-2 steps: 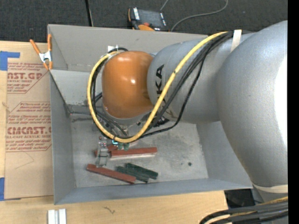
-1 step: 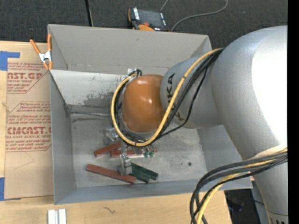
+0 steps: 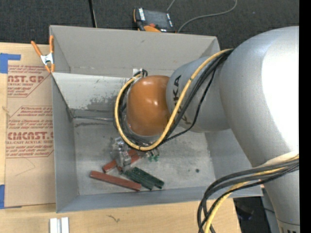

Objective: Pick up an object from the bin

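- Short reddish-brown flat piece lies on the floor of the grey metal bin, toward the front, just beside the gripper on its lower left.
- One long reddish-brown flat stick lies just in front of it, nearly parallel to the front wall.
- Two dark green flat bars lie slanted, side by side, the nearer one's left end touching or overlapping the long stick's right end.
- One small green bit sits at the gripper's right.
- That makes five loose things, clustered together.
- The gripper is low over this cluster, under the arm's round orange cover; whether it is spread or pressed together cannot be told.
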Available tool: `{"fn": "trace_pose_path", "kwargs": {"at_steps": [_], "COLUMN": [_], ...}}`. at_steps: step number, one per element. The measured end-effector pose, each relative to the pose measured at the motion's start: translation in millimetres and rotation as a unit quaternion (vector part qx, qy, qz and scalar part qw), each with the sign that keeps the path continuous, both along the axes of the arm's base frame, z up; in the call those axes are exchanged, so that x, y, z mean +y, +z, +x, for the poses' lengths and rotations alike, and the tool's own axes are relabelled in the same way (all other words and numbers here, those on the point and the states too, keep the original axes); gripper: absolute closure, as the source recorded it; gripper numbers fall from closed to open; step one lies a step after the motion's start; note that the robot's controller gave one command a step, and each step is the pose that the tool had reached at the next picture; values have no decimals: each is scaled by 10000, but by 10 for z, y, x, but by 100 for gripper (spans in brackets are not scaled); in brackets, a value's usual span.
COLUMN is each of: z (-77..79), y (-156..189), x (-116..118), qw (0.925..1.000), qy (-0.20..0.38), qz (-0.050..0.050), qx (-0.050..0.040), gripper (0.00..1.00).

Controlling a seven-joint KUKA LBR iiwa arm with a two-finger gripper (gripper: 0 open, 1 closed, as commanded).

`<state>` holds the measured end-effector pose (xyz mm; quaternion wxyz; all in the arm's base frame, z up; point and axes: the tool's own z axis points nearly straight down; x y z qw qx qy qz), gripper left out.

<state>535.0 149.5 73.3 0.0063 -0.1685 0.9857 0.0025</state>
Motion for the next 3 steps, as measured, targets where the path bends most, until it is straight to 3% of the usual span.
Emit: {"fn": "trace_pose_path", "kwargs": {"at_steps": [1,2,3], "z": [-23,-19,433], "y": [-27,-22,1444], "x": [-16,-10,473], "qw": [10000,10000,9982], "qy": [-1,2,594], "qz": [-19,-13,-17], "qx": [38,31,-2], "gripper": [0,100,100]}}
